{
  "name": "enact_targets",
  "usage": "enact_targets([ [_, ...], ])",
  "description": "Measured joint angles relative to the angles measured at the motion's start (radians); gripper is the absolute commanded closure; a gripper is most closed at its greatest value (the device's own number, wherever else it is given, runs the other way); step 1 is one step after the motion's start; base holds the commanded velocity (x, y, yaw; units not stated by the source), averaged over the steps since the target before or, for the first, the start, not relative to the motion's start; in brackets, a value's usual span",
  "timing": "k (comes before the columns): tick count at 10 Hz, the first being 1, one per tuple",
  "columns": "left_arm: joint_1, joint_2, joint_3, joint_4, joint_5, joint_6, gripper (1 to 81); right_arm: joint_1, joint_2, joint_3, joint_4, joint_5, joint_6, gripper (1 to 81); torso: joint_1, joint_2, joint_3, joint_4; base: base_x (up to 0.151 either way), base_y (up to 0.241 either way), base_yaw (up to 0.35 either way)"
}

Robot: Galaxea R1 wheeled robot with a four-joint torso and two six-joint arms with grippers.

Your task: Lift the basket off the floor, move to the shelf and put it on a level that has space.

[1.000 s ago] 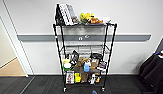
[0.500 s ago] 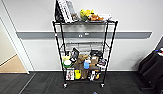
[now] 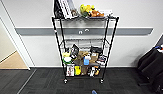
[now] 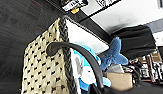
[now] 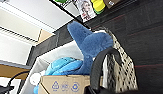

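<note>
Two dark handles to hold, one on each side of soft, light basket; cannot tell if claws spread or pinching.

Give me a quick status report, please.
Basket close at both wrists; finger state unclear. Shelf ahead, middle level bare. Carpet before it open.

I can read no words or numbers, three blue recycling-type symbols on the brown box inside the basket
</note>
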Motion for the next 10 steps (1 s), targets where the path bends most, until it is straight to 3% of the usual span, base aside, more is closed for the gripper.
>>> enact_targets([
  [3, 0.010, 0.003, 0.000, 0.000, -0.004, 0.000, 81.1, -0.019, 0.003, 0.000, 0.000, -0.005, -0.001, 81.1, -0.062, 0.096, 0.010, 0.000, 0.000, 0.000, 0.000],
  [6, 0.010, 0.006, 0.000, 0.000, -0.008, 0.001, 81.1, -0.016, 0.003, 0.000, 0.000, -0.001, -0.001, 81.1, -0.127, 0.194, 0.072, 0.000, 0.000, 0.000, 0.000],
  [10, 0.023, 0.006, 0.000, 0.000, -0.002, 0.000, 81.1, -0.039, 0.002, 0.000, 0.000, -0.005, 0.001, 81.1, -0.143, 0.218, 0.160, 0.000, 0.000, 0.000, 0.000],
])
